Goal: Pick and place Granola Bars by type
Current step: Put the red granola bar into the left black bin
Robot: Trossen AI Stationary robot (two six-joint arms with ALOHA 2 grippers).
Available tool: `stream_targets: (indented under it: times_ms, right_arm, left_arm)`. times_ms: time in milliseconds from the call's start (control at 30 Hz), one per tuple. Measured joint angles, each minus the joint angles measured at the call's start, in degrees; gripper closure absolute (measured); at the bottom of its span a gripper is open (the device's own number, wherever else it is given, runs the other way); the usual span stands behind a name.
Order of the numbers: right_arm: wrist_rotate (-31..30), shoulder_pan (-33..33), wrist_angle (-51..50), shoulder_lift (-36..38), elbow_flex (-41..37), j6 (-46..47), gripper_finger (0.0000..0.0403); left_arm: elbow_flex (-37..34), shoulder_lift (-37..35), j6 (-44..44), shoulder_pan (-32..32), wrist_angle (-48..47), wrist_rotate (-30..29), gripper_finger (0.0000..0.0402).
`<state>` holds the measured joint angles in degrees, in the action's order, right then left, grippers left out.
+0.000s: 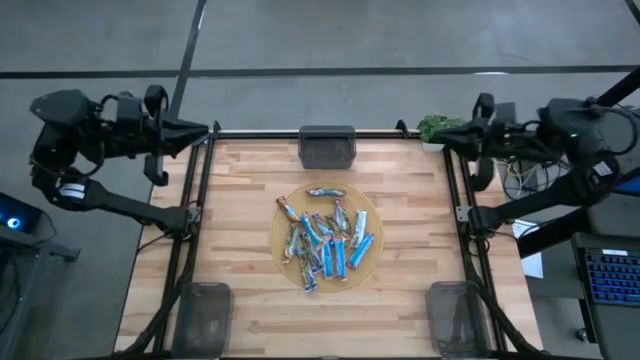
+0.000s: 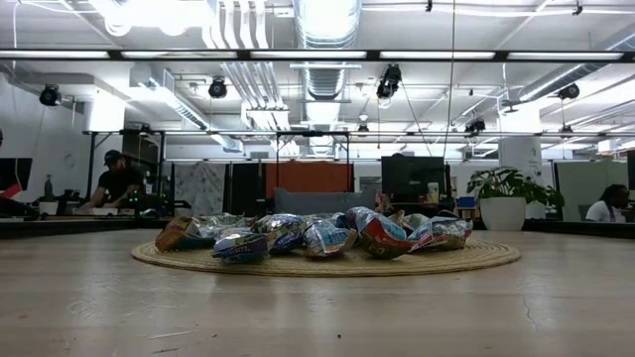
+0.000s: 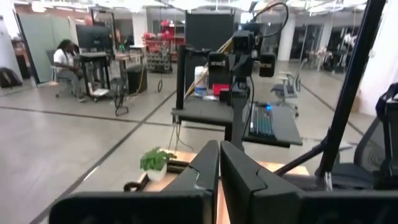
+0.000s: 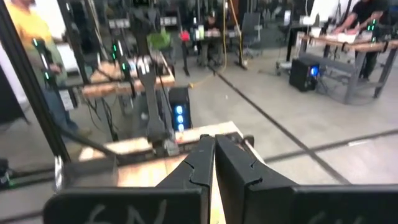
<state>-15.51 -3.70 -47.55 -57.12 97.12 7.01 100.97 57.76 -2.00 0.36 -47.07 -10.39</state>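
Note:
Several granola bars in bright blue, blue-white and red/orange-brown shiny wrappers lie heaped on a round woven mat in the middle of the table; the low view shows the granola bars from the side. My left gripper is shut and hovers at the table's far left corner, far from the heap. My right gripper is shut and hovers at the far right corner. Each wrist view shows its own shut gripper, left and right, part of the table, the other arm and the room beyond.
Three translucent grey bins sit at the table's edges: one at the far middle, one near left, one near right. A small potted plant stands by the right gripper. Bare wood surrounds the mat. People work at desks beyond.

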Motion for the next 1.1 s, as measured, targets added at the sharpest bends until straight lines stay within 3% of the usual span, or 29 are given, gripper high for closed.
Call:
stream_targets:
  times_ms: [400, 1100]
  right_arm:
    - [-0.07, 0.00, -1.75, -5.58, -0.04, -8.24, 0.0394]
    - [1.46, -0.03, -5.40, -14.86, -0.04, -5.16, 0.0394]
  left_arm:
    - [0.00, 3.77, 0.23, 0.00, -0.59, 0.00, 0.0402]
    - [-0.12, 10.18, 1.53, -0.02, -6.75, 0.07, 0.0402]
